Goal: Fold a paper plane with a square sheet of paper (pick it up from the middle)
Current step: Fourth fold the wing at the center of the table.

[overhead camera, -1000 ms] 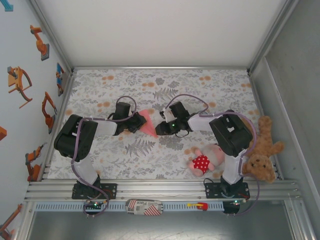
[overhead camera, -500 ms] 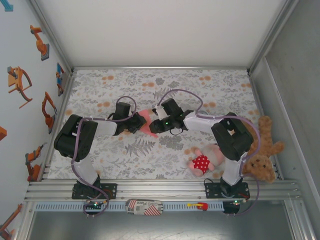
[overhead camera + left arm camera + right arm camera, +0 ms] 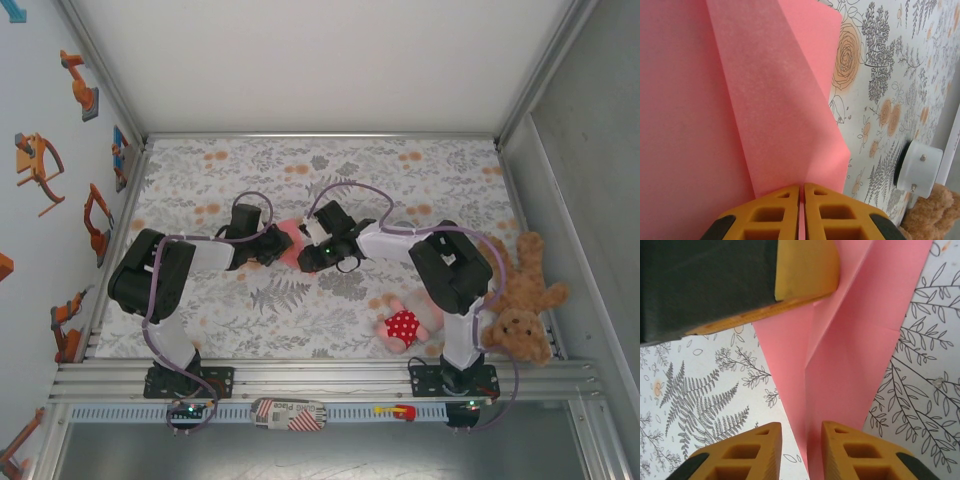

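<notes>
The paper plane is thin, matt salmon-pink paper with a faint fibrous grain and sharp creases. The left gripper and right gripper have jaws of matt orange plastic moulded in hollow cells. The tabletop has a smooth, matt floral-printed covering. The teddy bear is shaggy brown plush and the doll is soft cloth. The frame rail is ribbed, dull silver metal.

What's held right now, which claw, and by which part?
The left claw is shut on the folded pink paper, pinching its edge toward the wide end. The right claw stands open astride the narrow tip, not clamping it.
</notes>
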Action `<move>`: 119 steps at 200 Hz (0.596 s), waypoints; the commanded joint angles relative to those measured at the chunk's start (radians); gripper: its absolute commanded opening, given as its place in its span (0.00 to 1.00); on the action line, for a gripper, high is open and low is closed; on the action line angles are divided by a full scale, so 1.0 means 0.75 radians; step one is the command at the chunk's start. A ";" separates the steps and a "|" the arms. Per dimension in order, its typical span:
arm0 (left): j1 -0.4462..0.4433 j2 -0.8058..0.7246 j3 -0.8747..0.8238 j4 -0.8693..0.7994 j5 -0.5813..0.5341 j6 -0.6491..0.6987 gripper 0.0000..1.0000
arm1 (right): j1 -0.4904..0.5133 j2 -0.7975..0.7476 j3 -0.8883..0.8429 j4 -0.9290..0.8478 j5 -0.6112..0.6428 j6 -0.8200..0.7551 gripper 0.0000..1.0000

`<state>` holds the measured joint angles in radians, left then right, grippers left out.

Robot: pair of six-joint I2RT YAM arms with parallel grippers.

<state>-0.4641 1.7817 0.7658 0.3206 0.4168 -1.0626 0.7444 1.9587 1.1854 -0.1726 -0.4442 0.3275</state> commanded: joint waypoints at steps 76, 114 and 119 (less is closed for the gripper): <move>0.004 -0.015 0.032 -0.046 0.005 0.022 0.12 | 0.012 0.031 0.006 -0.019 0.044 -0.025 0.13; 0.003 -0.043 0.046 -0.089 -0.005 0.050 0.12 | 0.009 0.021 -0.023 0.013 0.039 -0.017 0.08; 0.005 -0.050 0.048 -0.097 -0.007 0.055 0.12 | 0.007 0.021 -0.026 0.018 0.037 -0.015 0.08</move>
<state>-0.4641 1.7798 0.7727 0.2966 0.4156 -1.0588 0.7444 1.9694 1.1843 -0.1749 -0.4248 0.3202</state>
